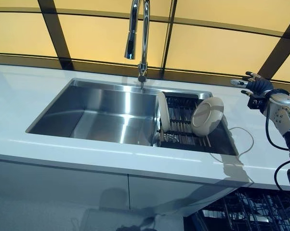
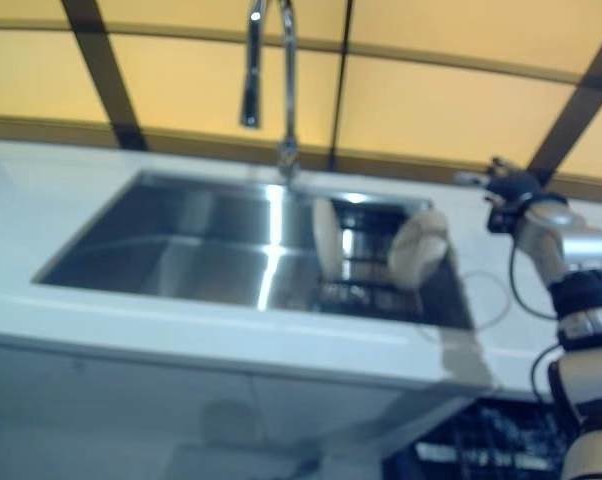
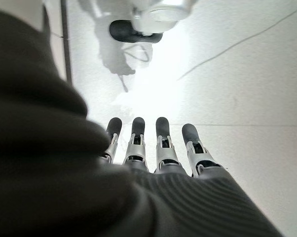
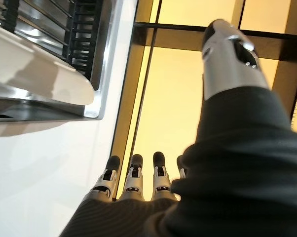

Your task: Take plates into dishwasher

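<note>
A: Plates first. Two are seen in the dark wire drying rack (image 1: 183, 126) set in the right part of the stainless steel sink (image 1: 101, 113). The round cream plate (image 1: 207, 116) is leaned tilted at the rack's right side, its underside turned toward the camera. The white plate standing on edge (image 1: 163, 111) is held upright at the rack's left end, just beside the open basin.

B: Hands?

A: The right hand (image 1: 253, 84) is raised over the white countertop (image 1: 19, 96), to the right of the sink and well apart from both plates. Fingers are spread and mostly straight in the head views; in the right wrist view the fingers (image 4: 133, 178) are seen extended in a row, thumb apart, nothing held. The left hand (image 3: 153, 148) is shown only in its own wrist view, fingers straight, nothing gripped, pale floor past them.

B: Surroundings?

A: A tall chrome gooseneck faucet (image 1: 138, 33) is mounted behind the sink's middle. A yellow panelled wall with dark strips (image 1: 217, 45) is seen behind the counter. Dark dishwasher rack wires (image 1: 246, 211) are visible below the counter edge at lower right. White cabinet fronts (image 1: 63, 192) are seen under the counter on the left.
</note>
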You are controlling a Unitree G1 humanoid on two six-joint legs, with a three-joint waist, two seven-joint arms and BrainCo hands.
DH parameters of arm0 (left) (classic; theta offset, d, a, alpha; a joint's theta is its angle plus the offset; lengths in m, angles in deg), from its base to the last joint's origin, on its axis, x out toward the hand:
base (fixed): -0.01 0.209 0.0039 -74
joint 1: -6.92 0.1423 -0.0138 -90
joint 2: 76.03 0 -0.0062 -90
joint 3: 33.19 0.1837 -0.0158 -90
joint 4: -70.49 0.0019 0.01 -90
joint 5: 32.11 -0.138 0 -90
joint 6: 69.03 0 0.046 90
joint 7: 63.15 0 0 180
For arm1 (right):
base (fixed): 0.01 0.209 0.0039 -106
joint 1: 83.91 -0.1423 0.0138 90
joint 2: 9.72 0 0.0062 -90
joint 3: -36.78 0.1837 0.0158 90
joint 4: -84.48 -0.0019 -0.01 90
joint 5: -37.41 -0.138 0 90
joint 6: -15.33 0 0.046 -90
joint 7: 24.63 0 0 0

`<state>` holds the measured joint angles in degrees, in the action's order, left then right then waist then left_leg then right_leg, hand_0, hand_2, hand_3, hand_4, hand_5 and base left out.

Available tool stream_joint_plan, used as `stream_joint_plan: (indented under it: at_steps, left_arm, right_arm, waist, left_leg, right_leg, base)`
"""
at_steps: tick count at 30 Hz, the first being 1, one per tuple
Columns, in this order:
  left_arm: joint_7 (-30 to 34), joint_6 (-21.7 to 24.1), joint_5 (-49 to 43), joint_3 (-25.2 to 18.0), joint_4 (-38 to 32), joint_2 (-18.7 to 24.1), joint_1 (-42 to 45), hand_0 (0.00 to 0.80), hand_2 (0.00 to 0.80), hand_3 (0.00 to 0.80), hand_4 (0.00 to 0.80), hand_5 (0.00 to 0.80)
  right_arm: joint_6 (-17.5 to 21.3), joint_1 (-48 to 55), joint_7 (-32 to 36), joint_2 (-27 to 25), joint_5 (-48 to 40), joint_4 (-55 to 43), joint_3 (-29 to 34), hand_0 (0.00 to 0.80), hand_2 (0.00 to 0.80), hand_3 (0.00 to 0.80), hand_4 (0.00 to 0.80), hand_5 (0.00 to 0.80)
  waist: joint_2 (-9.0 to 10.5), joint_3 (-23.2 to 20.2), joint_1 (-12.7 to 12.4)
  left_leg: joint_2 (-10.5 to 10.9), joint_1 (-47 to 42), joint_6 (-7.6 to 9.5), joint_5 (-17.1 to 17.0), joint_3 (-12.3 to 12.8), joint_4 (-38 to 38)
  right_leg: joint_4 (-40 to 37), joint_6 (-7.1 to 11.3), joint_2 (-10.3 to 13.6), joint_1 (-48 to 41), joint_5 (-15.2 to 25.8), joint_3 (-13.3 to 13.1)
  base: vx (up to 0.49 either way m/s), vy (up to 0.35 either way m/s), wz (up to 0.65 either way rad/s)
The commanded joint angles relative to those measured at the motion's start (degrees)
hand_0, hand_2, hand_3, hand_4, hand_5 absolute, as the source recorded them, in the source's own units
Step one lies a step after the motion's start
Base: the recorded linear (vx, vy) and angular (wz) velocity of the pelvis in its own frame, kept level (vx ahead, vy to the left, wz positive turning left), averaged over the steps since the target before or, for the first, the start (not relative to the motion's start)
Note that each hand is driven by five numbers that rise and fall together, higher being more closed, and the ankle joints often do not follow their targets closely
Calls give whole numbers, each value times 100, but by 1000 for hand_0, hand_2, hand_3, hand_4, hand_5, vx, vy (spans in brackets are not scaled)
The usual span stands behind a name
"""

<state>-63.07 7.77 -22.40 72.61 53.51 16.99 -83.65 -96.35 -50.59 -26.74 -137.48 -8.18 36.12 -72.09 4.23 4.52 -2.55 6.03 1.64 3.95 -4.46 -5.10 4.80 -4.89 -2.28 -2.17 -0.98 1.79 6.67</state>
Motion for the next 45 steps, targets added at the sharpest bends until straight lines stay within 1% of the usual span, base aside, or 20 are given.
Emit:
stream_joint_plan:
  at_steps: [1,7,14,17,20,24,33,38,45]
  left_arm:
    - [11,27,-66,215,250,182,-151,0,0,0,0,0]
    - [-9,117,27,223,239,202,-232,0,0,0,0,0]
    - [-28,205,-7,200,187,233,-162,0,0,0,0,0]
    - [-19,205,-12,227,187,220,-144,0,0,0,0,0]
    - [27,174,6,264,170,222,-159,0,0,0,0,0]
    - [1,249,29,262,200,205,-138,0,0,0,0,0]
    - [-22,242,63,222,165,233,-127,0,0,0,0,0]
    - [-17,234,95,269,121,208,-142,0,0,0,0,0]
    - [-47,230,118,261,121,223,-156,0,0,0,0,0]
  right_arm:
    - [116,-827,-334,-220,130,58,-222,0,0,0,0,0]
    - [128,-938,-529,-318,88,30,-344,0,0,0,0,0]
    - [-104,-844,-45,-508,67,206,-289,0,0,0,0,0]
    - [-220,-823,92,-455,57,282,-271,0,0,0,0,0]
    - [-264,-810,143,-353,110,315,-279,0,0,0,0,0]
    - [-270,-813,113,-269,126,315,-312,0,0,0,0,0]
    - [-424,-705,290,-255,161,226,-304,0,0,0,0,0]
    - [-511,-686,439,-222,249,215,-335,0,0,0,0,0]
    - [-519,-626,575,-175,352,229,-350,0,0,0,0,0]
  waist:
    - [64,107,-106]
    - [55,289,-72]
    - [75,195,-55]
    - [68,193,-57]
    - [51,208,-42]
    - [35,254,-42]
    - [24,259,-13]
    - [15,293,-5]
    - [18,351,0]
  left_leg:
    - [-161,163,-227,223,114,20]
    - [-185,300,-266,194,119,20]
    - [-182,121,-274,284,96,20]
    - [-179,79,-274,297,89,20]
    - [-183,121,-275,280,101,20]
    - [-185,129,-282,287,102,20]
    - [-172,87,-278,312,98,20]
    - [-174,96,-275,322,109,20]
    - [-175,99,-278,317,108,20]
  right_leg:
    - [-11,298,121,111,13,-63]
    - [-11,308,121,247,22,-7]
    - [-11,299,134,87,-57,37]
    - [-11,291,136,56,-61,35]
    - [-11,290,144,105,-42,33]
    - [-11,291,148,116,-47,30]
    - [-11,296,161,96,-49,21]
    - [-11,301,167,115,-45,5]
    - [-11,305,168,130,-32,7]
  base:
    - [-45,-21,2]
    - [-79,-31,1]
    - [25,-15,4]
    - [12,-5,0]
    - [0,0,0]
    - [0,0,0]
    - [3,2,2]
    - [0,0,0]
    - [0,0,0]
